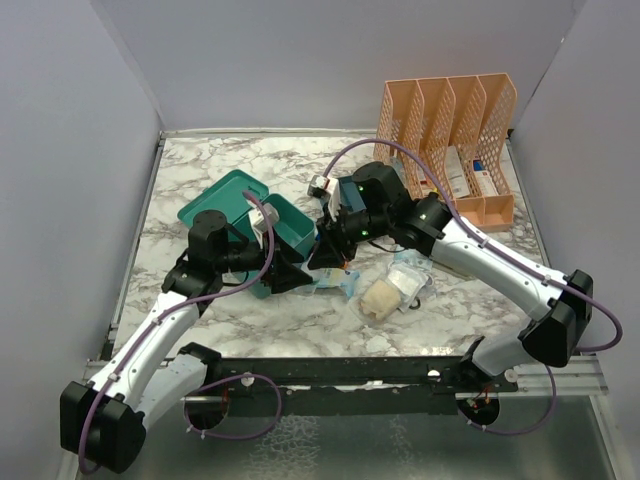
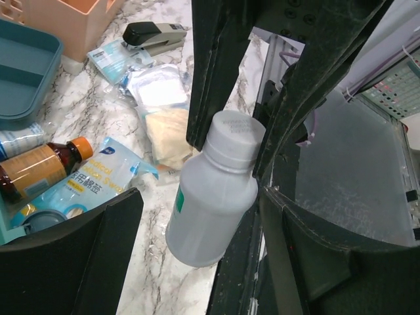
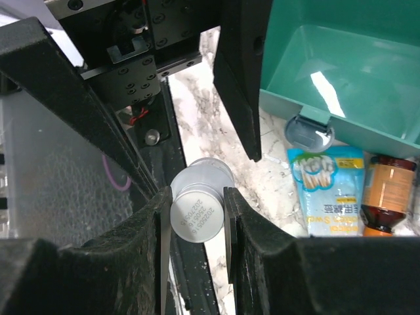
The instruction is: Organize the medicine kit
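The medicine kit (image 1: 290, 232) is a teal box that lies open left of centre, its lid (image 1: 222, 200) flat behind it; its empty inside (image 3: 341, 85) shows in the right wrist view. A white plastic bottle (image 2: 210, 197) hangs above the marble. My right gripper (image 3: 195, 207) is shut on the bottle's cap (image 3: 197, 209). My left gripper (image 2: 197, 220) is open around the bottle's body. Its right finger (image 2: 295, 249) is next to the bottle, while a gap remains at the left finger (image 2: 65, 249). In the top view the two grippers meet at the box's front.
A brown syrup bottle (image 2: 39, 167) and a blue cotton-swab packet (image 2: 85, 180) lie by the box front. Gauze packets (image 1: 385, 295) lie at centre, a stapler (image 2: 154, 34) beyond them. A peach file organizer (image 1: 450, 140) stands at the back right.
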### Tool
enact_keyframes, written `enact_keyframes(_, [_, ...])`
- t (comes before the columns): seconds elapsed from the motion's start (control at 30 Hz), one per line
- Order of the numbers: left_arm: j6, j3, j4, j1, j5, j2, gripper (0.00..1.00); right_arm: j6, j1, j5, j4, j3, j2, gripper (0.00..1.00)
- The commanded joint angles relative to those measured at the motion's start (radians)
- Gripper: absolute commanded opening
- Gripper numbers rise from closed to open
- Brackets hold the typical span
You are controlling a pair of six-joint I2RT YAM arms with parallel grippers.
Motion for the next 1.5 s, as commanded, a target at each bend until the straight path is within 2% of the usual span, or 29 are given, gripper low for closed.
enact_keyframes(0.0, [-0.025, 0.004, 0.054, -0.011, 0.051, -0.008, 0.75, 0.000, -0.004, -0.127, 0.039, 0.047, 0.016, 0.18])
enact_keyframes(0.37, [-0.035, -0.011, 0.062, -0.057, 0.078, -0.039, 0.75, 0.036, -0.004, -0.185, 0.089, 0.044, 0.029, 0.18])
enact_keyframes(0.43, [-0.040, -0.012, 0.062, -0.062, 0.076, -0.038, 0.71, 0.040, -0.004, -0.188, 0.092, 0.041, 0.029, 0.18])
enact_keyframes(0.63, [-0.052, -0.016, 0.061, -0.065, 0.066, -0.020, 0.46, 0.055, -0.004, -0.175, 0.102, 0.042, 0.025, 0.18])
enact_keyframes(0.7, [-0.050, -0.014, 0.052, -0.064, 0.036, -0.020, 0.40, 0.069, -0.004, -0.154, 0.104, 0.042, 0.020, 0.23])
enact_keyframes(0.8, [-0.059, -0.008, 0.040, -0.064, -0.017, -0.019, 0.36, 0.099, -0.004, -0.108, 0.124, 0.025, -0.003, 0.43])
enact_keyframes(0.87, [-0.074, -0.002, 0.030, -0.064, -0.078, -0.023, 0.35, 0.123, -0.004, -0.067, 0.159, -0.004, -0.035, 0.56])
enact_keyframes(0.93, [-0.102, 0.002, 0.026, -0.064, -0.143, -0.027, 0.36, 0.154, -0.004, 0.006, 0.189, -0.030, -0.073, 0.62])
enact_keyframes(1.13, [-0.240, 0.020, 0.018, -0.064, -0.400, -0.037, 0.36, 0.253, -0.006, 0.343, 0.170, -0.019, -0.152, 0.63])
enact_keyframes(1.2, [-0.309, 0.035, 0.002, -0.063, -0.556, -0.041, 0.36, 0.292, -0.005, 0.446, 0.151, -0.034, -0.188, 0.63])
enact_keyframes(1.37, [-0.491, 0.071, -0.045, -0.062, -0.931, -0.012, 0.37, 0.408, -0.005, 0.572, 0.162, -0.134, -0.274, 0.62])
enact_keyframes(1.47, [-0.615, 0.062, -0.013, -0.062, -1.089, 0.010, 0.37, 0.446, -0.005, 0.633, 0.199, -0.205, -0.329, 0.62])
